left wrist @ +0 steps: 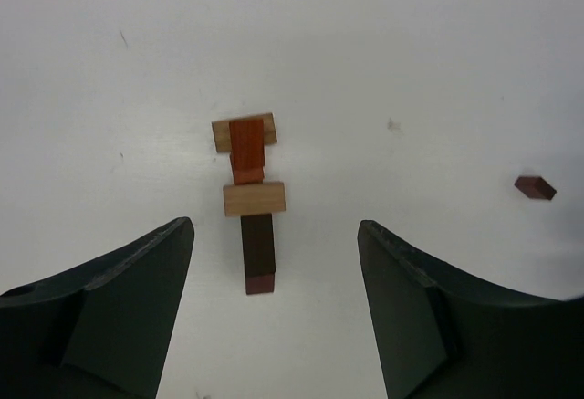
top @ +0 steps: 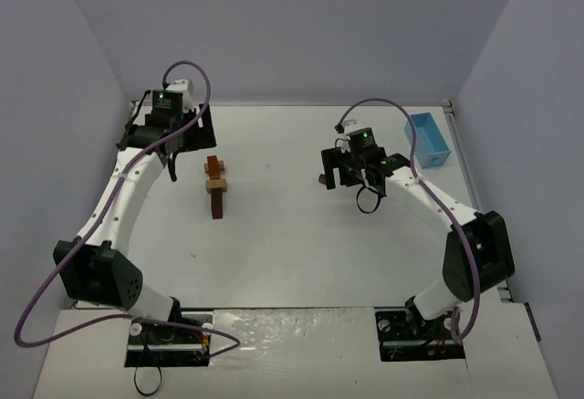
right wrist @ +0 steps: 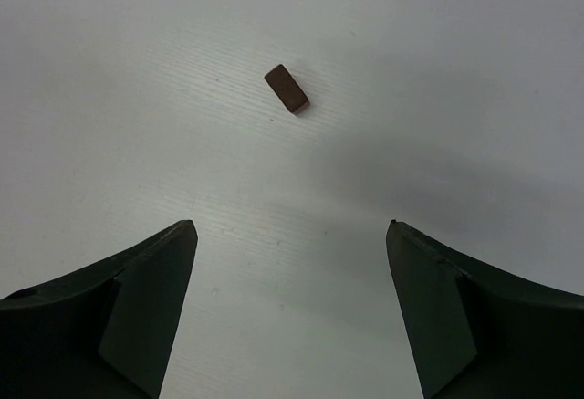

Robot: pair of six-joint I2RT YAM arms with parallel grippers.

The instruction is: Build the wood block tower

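The wood block tower (top: 215, 186) stands left of the table's middle as a narrow stack. In the left wrist view it shows a tan block (left wrist: 255, 198) across a dark brown block (left wrist: 258, 251), with a reddish-brown block (left wrist: 246, 151) and another tan block (left wrist: 222, 134) beyond. My left gripper (left wrist: 274, 225) is open, and the stack shows in the gap between its fingers without touching them. In the top view the left gripper (top: 187, 139) sits up and left of the tower. One small dark wood block (right wrist: 286, 88) lies alone on the table. My right gripper (right wrist: 292, 224) is open and holds nothing, just short of that block (top: 322, 180).
A light blue box (top: 430, 139) lies at the far right near the table's edge. Grey walls close in the table on the left, back and right. The same loose dark block (left wrist: 535, 187) shows at the right in the left wrist view.
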